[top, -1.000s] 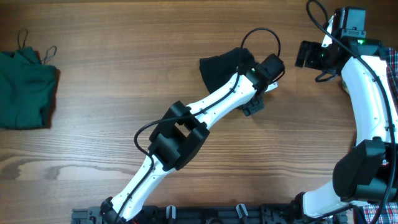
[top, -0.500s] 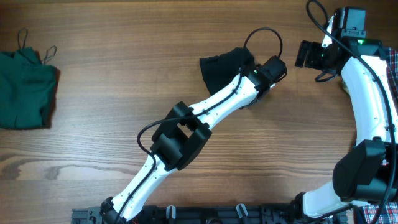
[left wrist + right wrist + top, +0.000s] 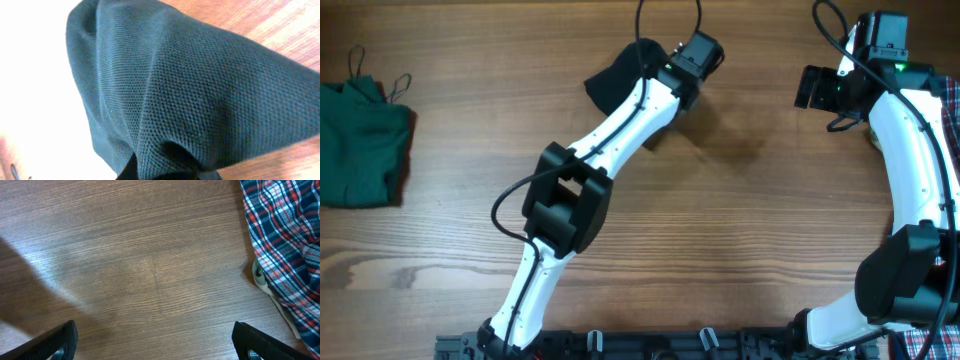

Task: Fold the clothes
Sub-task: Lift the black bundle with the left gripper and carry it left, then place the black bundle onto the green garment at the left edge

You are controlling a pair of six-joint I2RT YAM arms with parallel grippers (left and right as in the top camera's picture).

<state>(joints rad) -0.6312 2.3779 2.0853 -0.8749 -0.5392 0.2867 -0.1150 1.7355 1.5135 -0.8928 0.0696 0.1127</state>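
Black shirt, bunched near the counter's far edge, is mostly hidden beneath the left arm; its left fingers, unseen behind fabric, are clamped on it. Right fingers stand wide apart, holding nothing, beside the cut-off plaid shirt.

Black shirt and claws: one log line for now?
left claw: shut on black shirt | right claw: open, empty | plaid shirt: beside right claw | green top: far left
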